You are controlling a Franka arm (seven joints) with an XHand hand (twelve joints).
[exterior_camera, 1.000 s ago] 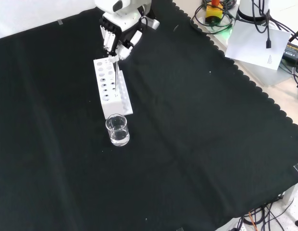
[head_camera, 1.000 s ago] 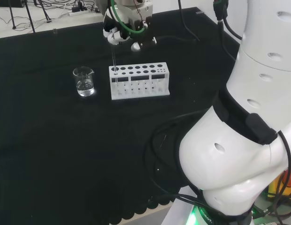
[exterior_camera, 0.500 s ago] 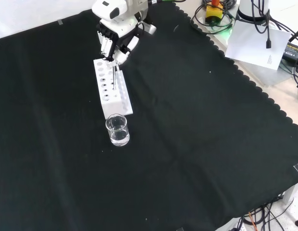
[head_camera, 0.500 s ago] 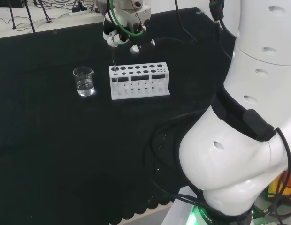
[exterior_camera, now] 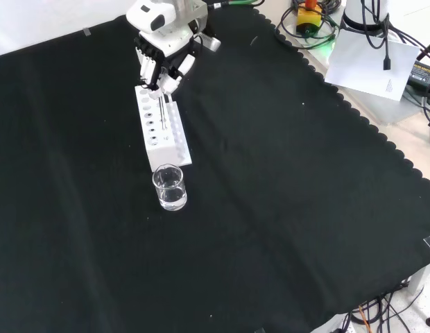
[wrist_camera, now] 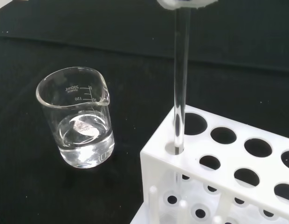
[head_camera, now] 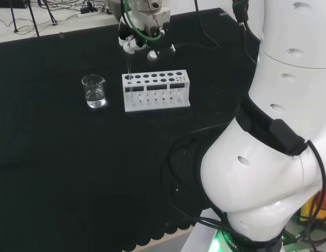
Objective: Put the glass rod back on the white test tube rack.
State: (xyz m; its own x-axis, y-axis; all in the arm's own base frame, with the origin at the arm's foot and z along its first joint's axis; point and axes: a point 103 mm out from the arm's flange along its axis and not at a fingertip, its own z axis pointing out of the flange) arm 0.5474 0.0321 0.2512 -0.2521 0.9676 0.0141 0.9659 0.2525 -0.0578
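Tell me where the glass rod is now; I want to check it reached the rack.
The glass rod stands upright in a corner hole of the white test tube rack, at the end nearest the beaker, under the hand.

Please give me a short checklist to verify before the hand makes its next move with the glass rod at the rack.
1. Glass rod stands in a corner hole of the white test tube rack: ok.
2. Rod is upright, not leaning: ok.
3. Rod tip rests on the rack's bottom: cannot tell.
4. Hand has let go of the rod's top: cannot tell.
5. Beaker, with some clear liquid inside, stands apart from the rack: ok.
6. Rack stands flat on the black cloth: ok.
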